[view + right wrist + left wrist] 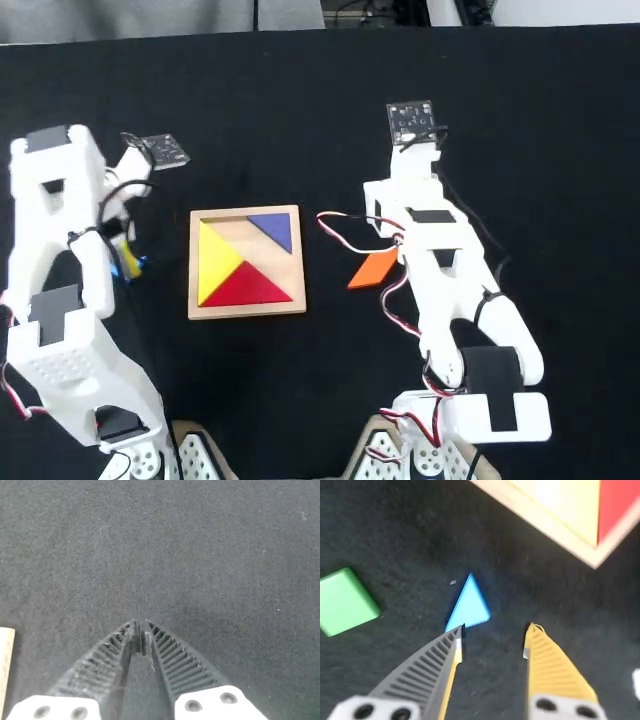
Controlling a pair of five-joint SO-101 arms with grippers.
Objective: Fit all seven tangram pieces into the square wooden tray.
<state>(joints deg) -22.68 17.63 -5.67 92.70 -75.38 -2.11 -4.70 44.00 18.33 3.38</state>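
Black cloth (pixel 330 90) over the whole table, wooden tray (pixel 246 312) mid-table btwn the two arms. Three pcs are seated in the tray: yellow triangle (pixel 215 262), red triangle (pixel 248 288) and dark blue triangle (pixel 275 228) up in the tray's far right corner. The rest of the tray floor is bare wood, so four to go by my count.

Step in hand looks like the pick of pc no. 4. Left gripper (pixel 494 629) sits low just off the tray's left side, jaws part open, nothing in them. Light blue triangle (pixel 469 605) lies flat on the cloth just ahead of the tips, one corner right at the grey finger (pixel 435 665), so it's off-centre. Green square (pixel 345 602) lies beyond it, farther from the tray.

Next move, I'd say: slide across so the triangle sits centred, drop to the cloth, then close on its edges. It's a thin flat pc and prob. easy to skid.

Orange pc (pixel 372 268) waits just right of the tray, partly under the right arm. Right gripper (pixel 140 632) is pinched closed, empty, over bare cloth on that side of the tray.
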